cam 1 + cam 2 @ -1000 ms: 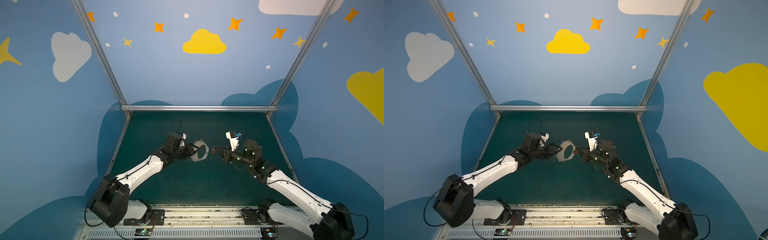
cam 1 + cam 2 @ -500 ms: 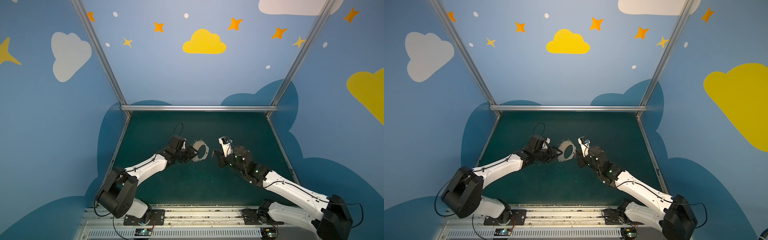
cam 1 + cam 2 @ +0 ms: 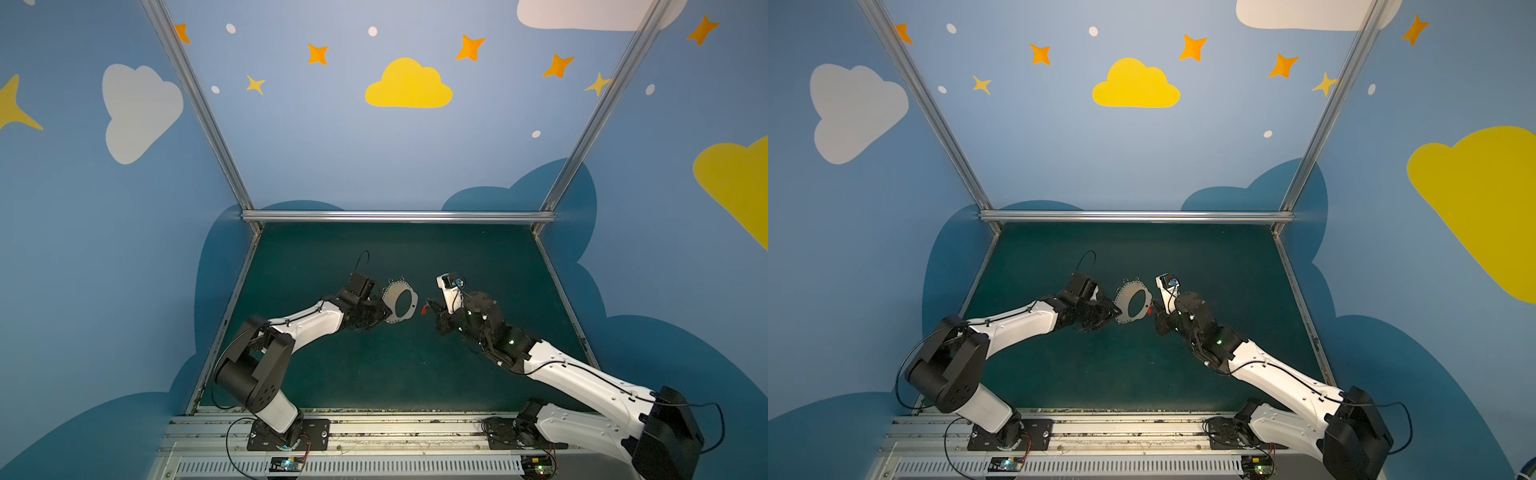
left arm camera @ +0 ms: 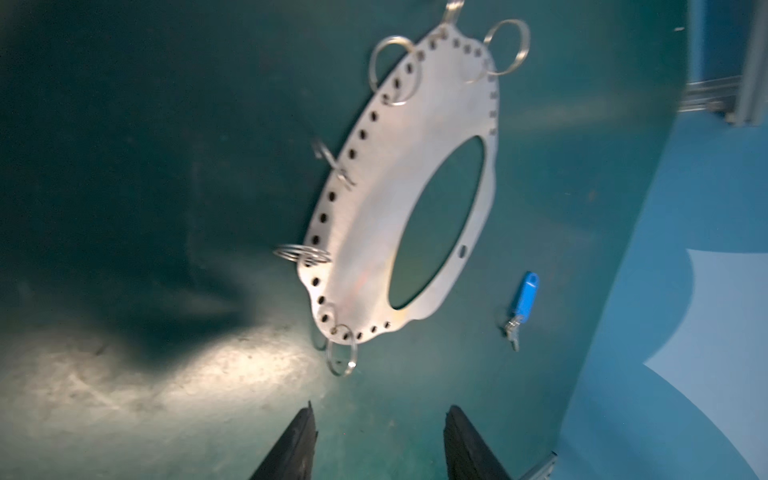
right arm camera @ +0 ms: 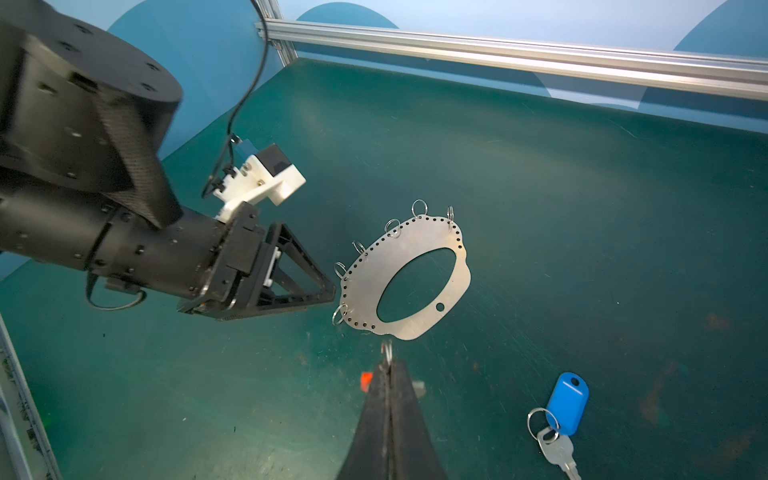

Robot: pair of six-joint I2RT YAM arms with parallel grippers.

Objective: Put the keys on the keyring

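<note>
Both grippers flank the keyring (image 5: 415, 239): the left gripper (image 4: 381, 408), fingers (image 4: 297, 444) apart, clear of it; the right gripper (image 5: 388, 366), fingers clamped on the red-tagged key (image 5: 365, 380). The blue-tagged key (image 5: 567, 403) lies on the green mat (image 5: 582, 187) nearby.

No legible text or labels

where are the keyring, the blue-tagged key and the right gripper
keyring (image 5: 407, 243), right wrist view, plate beside the big hole
blue-tagged key (image 5: 567, 405), right wrist view, blue tag
right gripper (image 5: 389, 368), right wrist view, shut fingertips
</note>
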